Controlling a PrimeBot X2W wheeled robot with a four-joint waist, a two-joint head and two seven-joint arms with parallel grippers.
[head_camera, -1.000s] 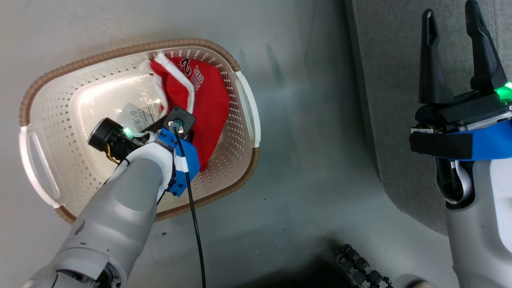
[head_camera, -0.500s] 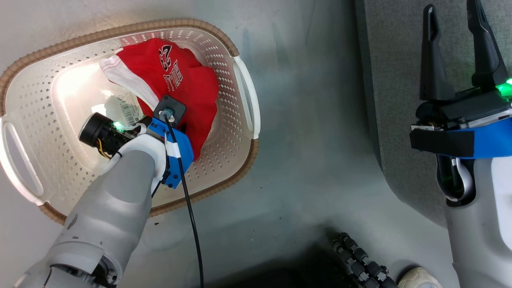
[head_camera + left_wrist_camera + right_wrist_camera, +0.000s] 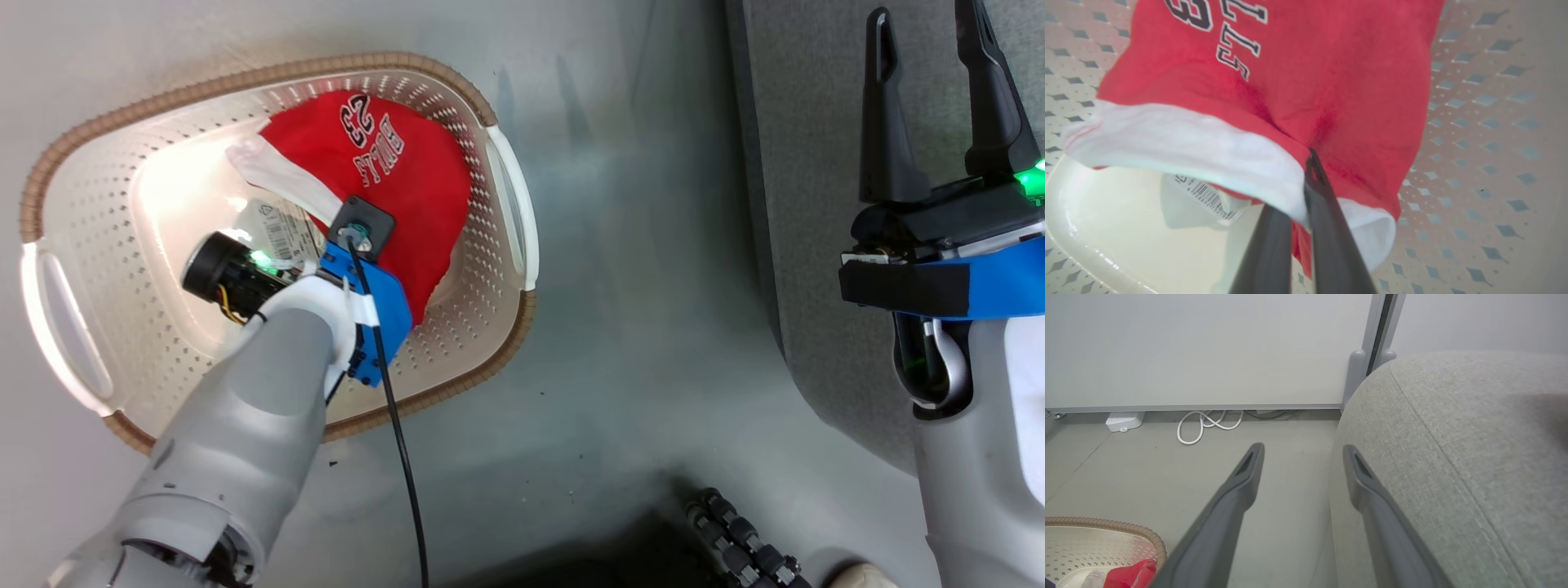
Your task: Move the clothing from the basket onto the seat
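Our left hand (image 3: 1306, 173) is closed on the clothing (image 3: 1339, 81), pinching it at the white trim. The red cloth still lies inside the basket (image 3: 106, 188), and it is not yet lifted. We judge that this grip serves to lift it out. Our right hand (image 3: 922, 49) is open and empty near the edge of the seat (image 3: 808, 122), probably to keep the way free.

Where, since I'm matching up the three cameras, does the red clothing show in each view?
Head view: the clothing lies in the right half of the basket.
Left wrist view: the clothing upper centre, pinched between the fingers of the left gripper.
Right wrist view: the clothing at the bottom-left corner.
Shared landmark: the basket's perforated wall.
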